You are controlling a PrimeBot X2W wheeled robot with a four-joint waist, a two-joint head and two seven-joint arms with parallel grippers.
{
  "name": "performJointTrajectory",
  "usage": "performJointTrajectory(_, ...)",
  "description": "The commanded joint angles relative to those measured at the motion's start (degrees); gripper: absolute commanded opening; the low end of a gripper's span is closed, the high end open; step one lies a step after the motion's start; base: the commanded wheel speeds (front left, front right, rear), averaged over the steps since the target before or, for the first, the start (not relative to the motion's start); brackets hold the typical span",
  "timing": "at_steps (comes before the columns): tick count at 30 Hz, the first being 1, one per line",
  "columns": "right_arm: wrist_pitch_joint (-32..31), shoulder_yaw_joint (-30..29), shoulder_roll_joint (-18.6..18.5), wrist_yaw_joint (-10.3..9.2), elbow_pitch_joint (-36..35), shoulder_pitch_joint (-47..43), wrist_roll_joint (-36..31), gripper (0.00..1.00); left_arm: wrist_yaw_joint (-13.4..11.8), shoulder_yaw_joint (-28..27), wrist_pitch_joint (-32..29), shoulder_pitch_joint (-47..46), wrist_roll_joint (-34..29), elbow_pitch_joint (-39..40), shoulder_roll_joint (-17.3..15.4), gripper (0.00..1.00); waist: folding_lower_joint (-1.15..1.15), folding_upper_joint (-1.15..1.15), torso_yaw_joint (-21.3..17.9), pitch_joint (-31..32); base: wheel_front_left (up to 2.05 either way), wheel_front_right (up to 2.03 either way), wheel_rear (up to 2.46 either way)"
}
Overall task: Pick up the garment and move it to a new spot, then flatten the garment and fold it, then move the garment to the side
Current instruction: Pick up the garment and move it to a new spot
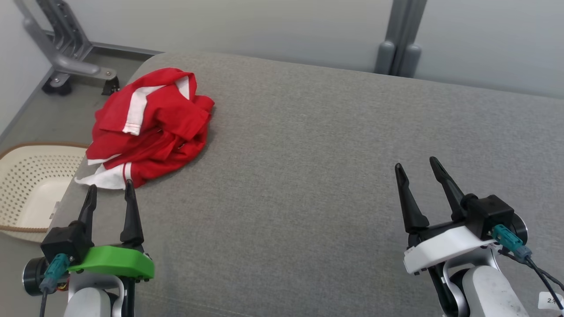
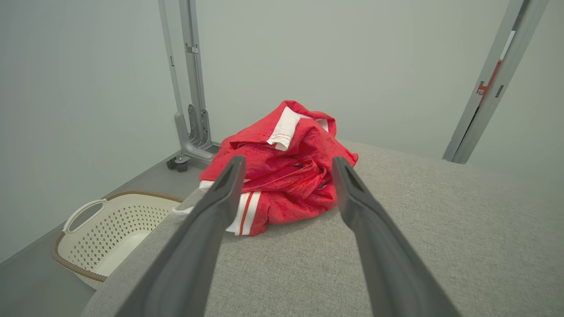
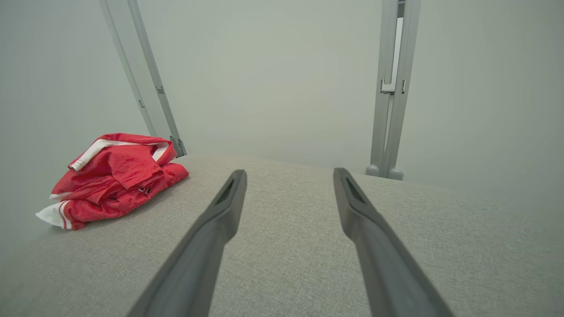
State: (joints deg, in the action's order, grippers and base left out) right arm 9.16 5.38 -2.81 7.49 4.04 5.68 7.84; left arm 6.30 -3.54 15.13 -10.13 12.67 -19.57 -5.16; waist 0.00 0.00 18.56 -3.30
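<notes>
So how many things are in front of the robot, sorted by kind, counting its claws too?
Red-and-white garment: 1
Cream basket: 1
Grey padded surface: 1
Grippers: 2, left gripper and right gripper, both open
Total: 5

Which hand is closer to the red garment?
The left hand, with the green mount: its tips sit right by the garment; the right hand, white mount, is far off.
</notes>
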Motion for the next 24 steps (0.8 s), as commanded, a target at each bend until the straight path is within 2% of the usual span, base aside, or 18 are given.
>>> performJointTrajectory(1, -0.14, -0.03, -0.17, 0.0, 0.08, 0.42, 0.09, 1.0, 0.13, -0.22, 0.02, 0.38, -0.64, 0.21, 0.09, 1.0, 0.0, 0.0, 3.08, -0.46, 0.0, 0.0, 0.0)
performJointTrajectory(11, -1.28, 0.44, -0.18, 0.0, -0.92, 1.56, -0.16, 1.0, 0.53, -1.22, 0.02, -2.26, -0.86, 1.02, 0.74, 1.0, 0.0, 0.0, 3.89, -3.53, 0.0, 0.0, 0.0)
performJointTrajectory(17, -3.77, 0.24, -2.25, 0.0, -4.3, 4.37, -0.82, 1.0, 0.76, -0.67, 0.02, -9.82, 0.27, -0.18, 1.31, 1.0, 0.0, 0.0, 3.1, -11.29, 0.0, 0.0, 0.0)
performJointTrajectory(24, -6.41, 1.62, -5.7, 0.0, -7.9, 8.74, -0.36, 1.0, 1.13, 0.5, 0.02, -23.34, 2.21, -11.53, -1.49, 1.0, 0.0, 0.0, -0.19, -21.21, 0.0, 0.0, 0.0)
